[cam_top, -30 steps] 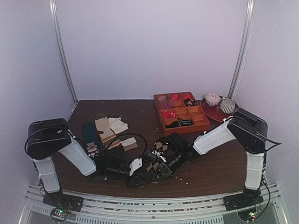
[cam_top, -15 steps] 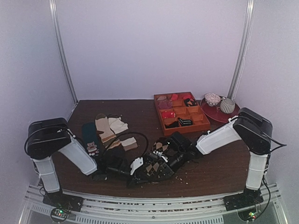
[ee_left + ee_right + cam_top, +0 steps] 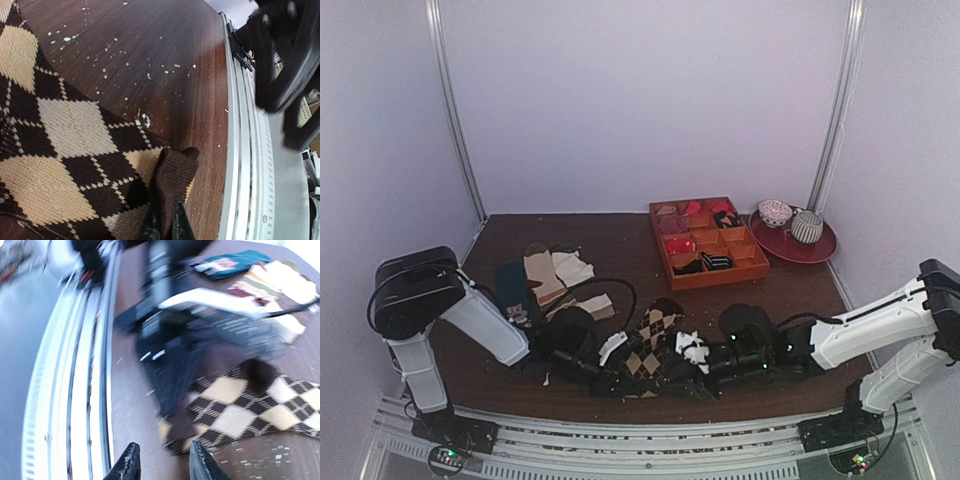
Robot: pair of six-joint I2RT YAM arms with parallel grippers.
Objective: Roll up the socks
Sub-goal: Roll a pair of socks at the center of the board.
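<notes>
The argyle socks (image 3: pixel 653 338), brown, cream and black diamonds, lie flat near the table's front edge between my two grippers. In the left wrist view my left gripper (image 3: pixel 165 226) is shut on the dark brown end (image 3: pixel 174 167) of the socks, close to the front rail. My right gripper (image 3: pixel 163 465) is open and empty, a little short of the same dark end of the socks (image 3: pixel 240 410); that view is blurred. From above, the left gripper (image 3: pixel 613 379) is at the socks' near left end and the right gripper (image 3: pixel 693 368) is just right of them.
Brown-and-cream striped socks (image 3: pixel 556 270) and a dark teal sock (image 3: pixel 510 290) lie at the left. An orange compartment tray (image 3: pixel 756 270) and a red plate (image 3: pixel 790 249) with cups stand at the back right. The metal front rail (image 3: pixel 240 150) runs close to the socks. White crumbs dot the wood.
My right arm has dropped low and swung out to the right, its gripper close beside the socks. The socks now lie more spread out. The left gripper has stayed at the near end.
</notes>
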